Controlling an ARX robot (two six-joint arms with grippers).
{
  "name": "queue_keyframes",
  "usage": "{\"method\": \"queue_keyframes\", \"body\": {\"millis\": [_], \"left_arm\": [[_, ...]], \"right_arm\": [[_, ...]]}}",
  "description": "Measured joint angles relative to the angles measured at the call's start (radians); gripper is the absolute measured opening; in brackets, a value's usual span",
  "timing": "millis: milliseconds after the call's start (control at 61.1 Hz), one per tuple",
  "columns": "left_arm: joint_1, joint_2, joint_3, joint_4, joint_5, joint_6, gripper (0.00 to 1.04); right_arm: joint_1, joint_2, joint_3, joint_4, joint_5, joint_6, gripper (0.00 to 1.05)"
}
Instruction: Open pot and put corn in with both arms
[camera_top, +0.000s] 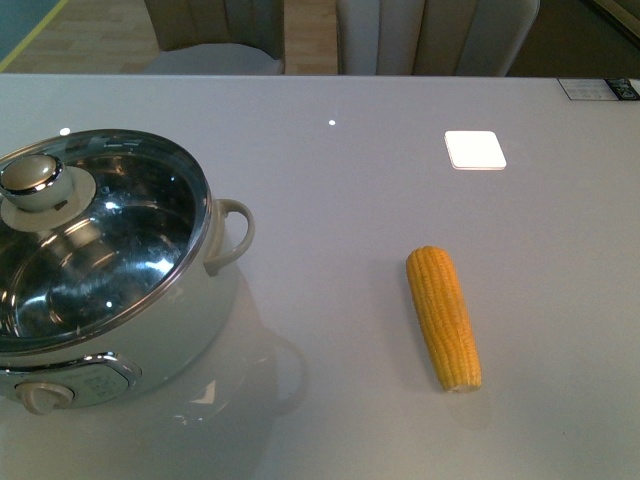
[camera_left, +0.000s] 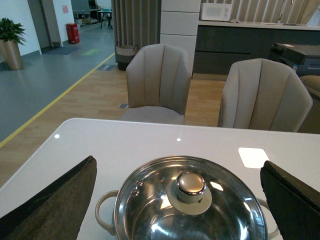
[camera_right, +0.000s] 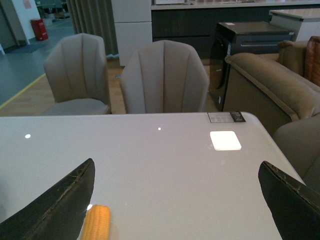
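The pot (camera_top: 205, 320) stands on the white counter (camera_top: 330, 200) with its glass lid (camera_top: 110, 250) shut on the steel rim, so the steel inside shows through it. The knob (camera_top: 35, 178) sits on top of the lid, the beige dial (camera_top: 40, 395) is on the pot's near side, and a looped handle (camera_top: 232, 235) is on its right side. The left pincer (camera_left: 178, 162) hangs above the pot's near side, its dark fingers (camera_left: 55, 205) spread wide and holding nothing, with the lid and knob in the gap between them. Two chairs (camera_left: 159, 80) stand beyond the pot. The corn (camera_top: 444, 318) lies flat on the counter, well apart to the right of the pot, running far to near with its near end angled slightly away from the pot. The right pincer (camera_right: 176, 163) hangs above the counter right of the pot, spread wide and empty, and one end of the corn shows just beside one finger (camera_right: 55, 205). Further right and beyond the corn lies a bright white square (camera_top: 475, 150), and past it a small dark label (camera_top: 598, 88) sits at the counter's far corner
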Motion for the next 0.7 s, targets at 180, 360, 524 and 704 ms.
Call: {"method": "queue_keyframes", "body": {"millis": [180, 360, 524, 704], "left_arm": [[0.0, 0.0, 0.0, 0.0, 0.0, 0.0, 0.98], [0.0, 0.0, 0.0, 0.0, 0.0, 0.0, 0.98], [-0.011, 0.037, 0.032, -0.095, -0.033, -0.032, 0.98], [-0.064, 0.288, 0.113, -0.139, -0.055, -0.143, 0.98]], "right_arm": [[0.0, 0.0, 0.0, 0.0, 0.0, 0.0, 0.96], [0.0, 0.0, 0.0, 0.0, 0.0, 0.0, 0.96], [0.0, 0.0, 0.0, 0.0, 0.0, 0.0, 0.96], [0.0, 0.0, 0.0, 0.0, 0.0, 0.0, 0.96]]}}
